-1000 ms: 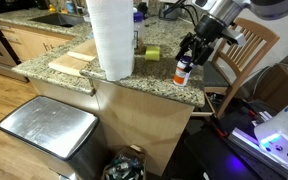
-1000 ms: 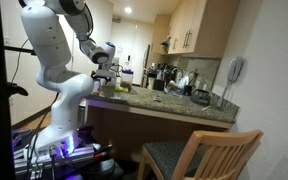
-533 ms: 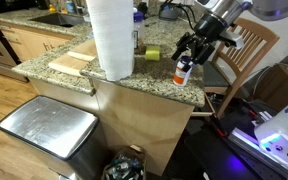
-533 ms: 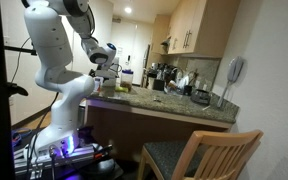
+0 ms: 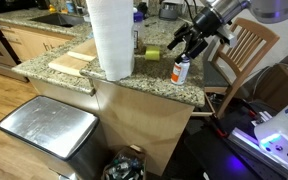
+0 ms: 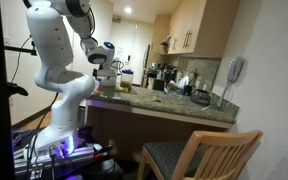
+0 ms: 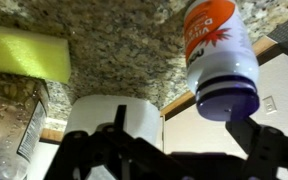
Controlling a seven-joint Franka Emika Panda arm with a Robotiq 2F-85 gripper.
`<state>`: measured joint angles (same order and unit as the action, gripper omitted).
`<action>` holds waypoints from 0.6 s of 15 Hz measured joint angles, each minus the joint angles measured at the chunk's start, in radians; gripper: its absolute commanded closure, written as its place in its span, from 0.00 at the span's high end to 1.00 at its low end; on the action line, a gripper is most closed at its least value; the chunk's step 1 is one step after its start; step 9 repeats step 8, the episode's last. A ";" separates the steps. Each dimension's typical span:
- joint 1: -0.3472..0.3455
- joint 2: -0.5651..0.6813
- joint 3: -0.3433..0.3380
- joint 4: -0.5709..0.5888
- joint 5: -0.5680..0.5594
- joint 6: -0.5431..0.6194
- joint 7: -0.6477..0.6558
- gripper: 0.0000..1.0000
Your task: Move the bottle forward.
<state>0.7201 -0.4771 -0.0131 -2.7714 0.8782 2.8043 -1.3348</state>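
The bottle [image 5: 181, 70], small with a dark purple top and an orange-red label, stands upright near the counter's edge. It also shows in the wrist view [image 7: 220, 50], which stands upside down. My gripper [image 5: 190, 42] hangs just above the bottle, open and holding nothing. In the wrist view my gripper's [image 7: 184, 140] two dark fingers are spread wide and the bottle's top is right by the tip of the right one. In an exterior view my gripper [image 6: 106, 68] is over the counter's end; the bottle cannot be made out there.
A big white paper towel roll [image 5: 111, 38] stands on the granite counter [image 5: 144, 80], with a yellow-green block [image 5: 152, 52] and a wooden board [image 5: 72, 63]. A wooden chair [image 5: 246, 50] stands beside the counter. A metal bin [image 5: 46, 128] is below.
My gripper has risen off the bottle and drawn up and back. The bottle stays standing on the counter.
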 measured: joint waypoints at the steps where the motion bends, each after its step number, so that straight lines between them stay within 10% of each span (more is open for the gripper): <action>1: 0.029 -0.002 -0.019 0.000 0.042 0.000 -0.045 1.00; 9: 0.177 -0.018 -0.141 0.001 0.272 0.013 -0.314 1.00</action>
